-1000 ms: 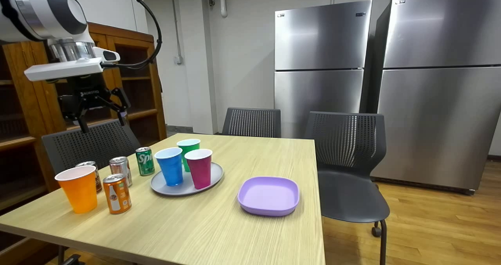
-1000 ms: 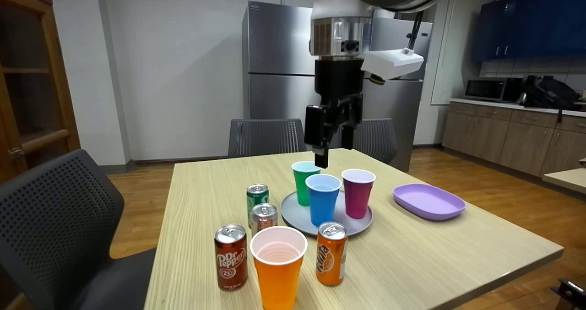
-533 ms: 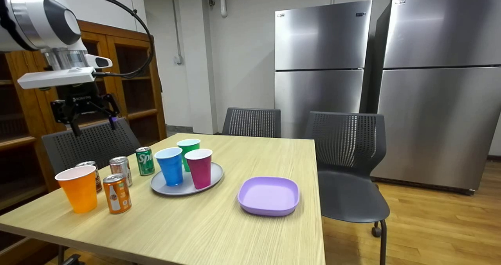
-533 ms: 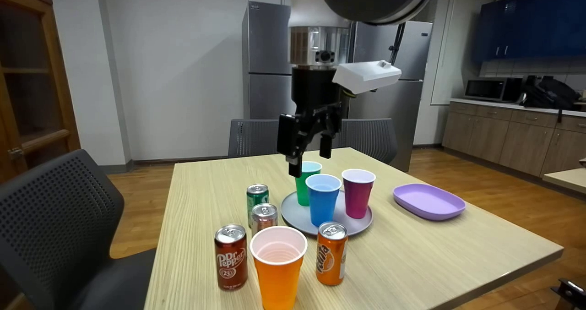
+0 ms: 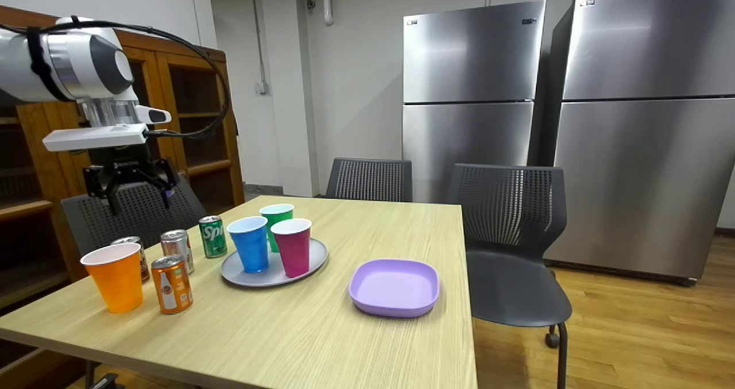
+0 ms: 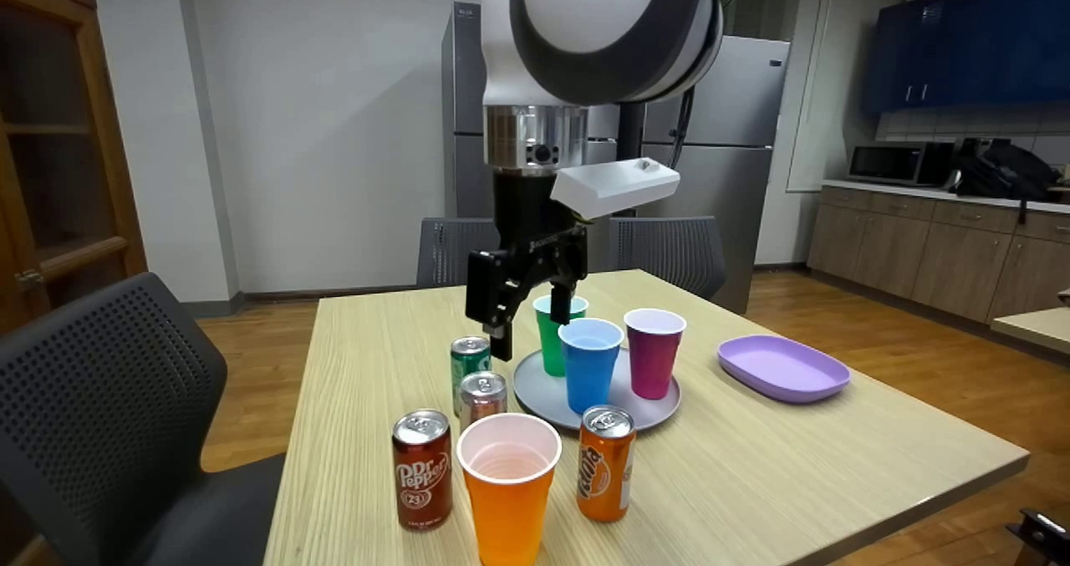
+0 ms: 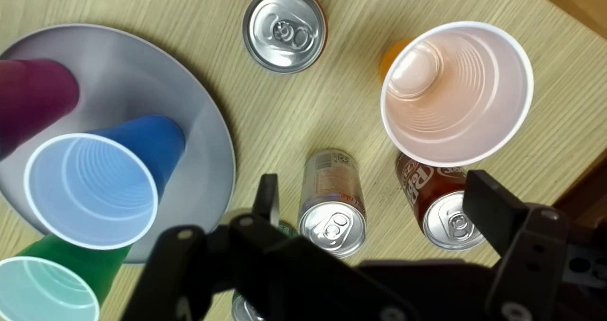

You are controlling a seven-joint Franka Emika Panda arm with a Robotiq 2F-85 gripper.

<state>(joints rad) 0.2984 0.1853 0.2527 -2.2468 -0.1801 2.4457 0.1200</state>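
While everything on the table (image 6: 376, 340) sits where it was a second ago, your gripper (image 6: 531, 330) has dropped and shifted left in an exterior view, toward the cans. Left to right there: dark red can (image 6: 422, 474) near, upright; green can (image 6: 468, 364) farther off; silver can (image 6: 482, 399) just beside it, part hidden by the near orange cup (image 6: 508, 499). Grey plate (image 6: 529, 389) comes next: green cup (image 6: 550, 349) on its far side, blue cup (image 6: 590, 369) nearer. Orange can (image 6: 606, 476) stands near of the plate; dark pink cup (image 6: 654, 359) on the plate's right; purple dish (image 6: 783, 369) farther right, well apart. Your fingers (image 7: 493, 212) are spread wide, same as before, pinching nothing; wrist view frames the silver can and dark red can between them, no contact visible. Likely upshot: you're closer to the cans with no grip made, and clearance over the cups is tighter. Those two cans look nearest; height above them is hard to judge.
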